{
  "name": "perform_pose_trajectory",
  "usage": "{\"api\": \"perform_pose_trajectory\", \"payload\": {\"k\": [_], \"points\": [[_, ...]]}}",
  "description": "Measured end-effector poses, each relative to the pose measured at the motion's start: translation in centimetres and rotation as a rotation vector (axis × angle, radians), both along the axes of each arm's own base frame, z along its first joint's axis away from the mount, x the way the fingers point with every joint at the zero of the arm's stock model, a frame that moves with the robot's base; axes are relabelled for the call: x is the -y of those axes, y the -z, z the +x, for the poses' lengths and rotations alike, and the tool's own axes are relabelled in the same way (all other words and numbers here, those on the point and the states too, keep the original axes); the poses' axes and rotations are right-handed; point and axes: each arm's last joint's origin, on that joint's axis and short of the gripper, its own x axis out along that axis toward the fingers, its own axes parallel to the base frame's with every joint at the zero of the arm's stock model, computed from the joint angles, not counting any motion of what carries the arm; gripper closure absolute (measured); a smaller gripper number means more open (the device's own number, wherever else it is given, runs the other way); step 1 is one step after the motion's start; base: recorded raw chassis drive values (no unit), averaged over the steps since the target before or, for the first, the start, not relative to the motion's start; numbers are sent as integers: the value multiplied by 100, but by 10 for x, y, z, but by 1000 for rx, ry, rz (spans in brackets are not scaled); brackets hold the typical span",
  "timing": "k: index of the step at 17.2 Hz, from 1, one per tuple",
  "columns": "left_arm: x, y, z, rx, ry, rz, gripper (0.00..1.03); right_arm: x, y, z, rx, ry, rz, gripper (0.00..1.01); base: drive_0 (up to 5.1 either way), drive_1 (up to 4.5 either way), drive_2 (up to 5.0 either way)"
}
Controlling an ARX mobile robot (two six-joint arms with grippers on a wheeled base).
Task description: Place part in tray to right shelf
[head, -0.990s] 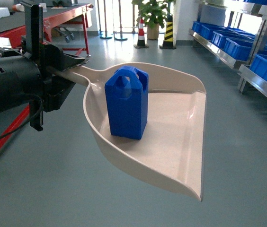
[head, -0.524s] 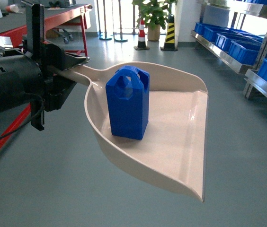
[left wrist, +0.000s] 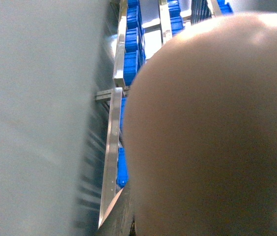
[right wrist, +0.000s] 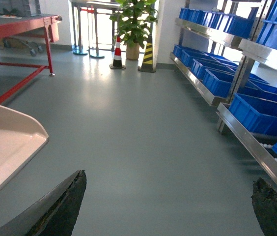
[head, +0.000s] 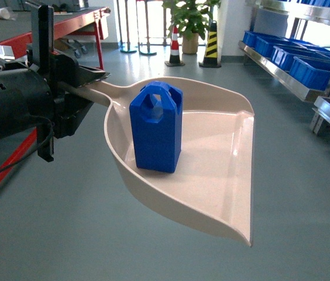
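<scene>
Wide open grey floor (head: 305,193) ahead, running clear up to the right shelf (head: 282,67) at 2 o'clock in the head view, its steel rails stacked with blue crates (head: 308,70). The tray (head: 223,175) hangs in mid-air over that floor, handle pointing to 10 o'clock, flat front lip facing 4 o'clock, raised rim curving round the back. In it stands the part (head: 156,129), upright, long axis vertical, pierced lug on top, seated near the handle end and well back from the lip. The left end effector (head: 80,82) is clamped on the tray handle at 9 o'clock. A red-framed desk (head: 71,23) sits at 11 o'clock behind the arm, with a potted plant (head: 188,20) and striped cones (head: 210,41) at 12. From the left wrist, the tray's underside fills the right half of the frame, shelf rail and crates beyond. From the right wrist, the right end effector (right wrist: 170,204) shows two dark fingers (right wrist: 62,209) spread wide apart, nothing between them, the tray's corner at 9 o'clock and the shelf at 3.
</scene>
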Motion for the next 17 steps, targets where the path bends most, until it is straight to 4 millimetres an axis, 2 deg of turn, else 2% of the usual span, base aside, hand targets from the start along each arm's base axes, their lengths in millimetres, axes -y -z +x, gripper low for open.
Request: {"api": "perform_pose_trajectory", "payload": {"k": [17], "points": [[0,0,0,1,3,0,85,0,0,0,-3,-2,0,3,2,432,-429]]}}
